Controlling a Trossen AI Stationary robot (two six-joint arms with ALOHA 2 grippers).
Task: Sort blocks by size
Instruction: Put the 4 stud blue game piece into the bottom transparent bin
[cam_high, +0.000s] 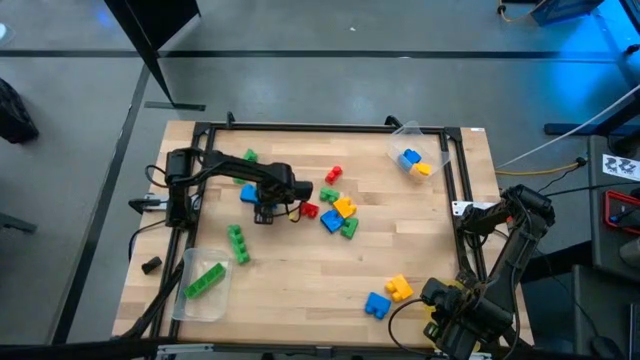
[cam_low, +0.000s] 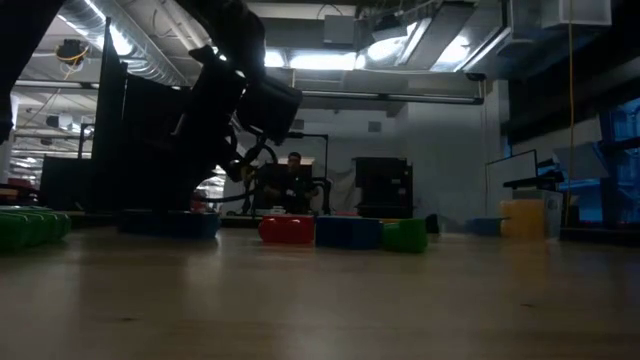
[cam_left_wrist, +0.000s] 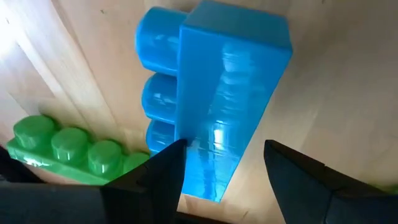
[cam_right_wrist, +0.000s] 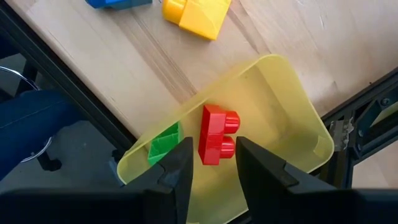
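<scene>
On the left of the tabletop (cam_high: 300, 280) we see a clear tray (cam_high: 205, 285) holding a long green block (cam_high: 204, 281). Our left pincer (cam_left_wrist: 225, 163) hangs released, fingers straddling a long blue block (cam_left_wrist: 217, 93) lying on the wood, not yet gripped. A loose pile of blocks (cam_high: 338, 212) sits mid-table. At the right edge, our right pincer (cam_right_wrist: 213, 163) hangs open above a small red block (cam_right_wrist: 216, 134) in the yellow tray (cam_right_wrist: 280, 93).

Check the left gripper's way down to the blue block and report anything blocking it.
Nothing visible blocks it. The left gripper is open, its fingers on either side of the blue block. A green block lies close beside it on the table, outside the fingers.
</scene>
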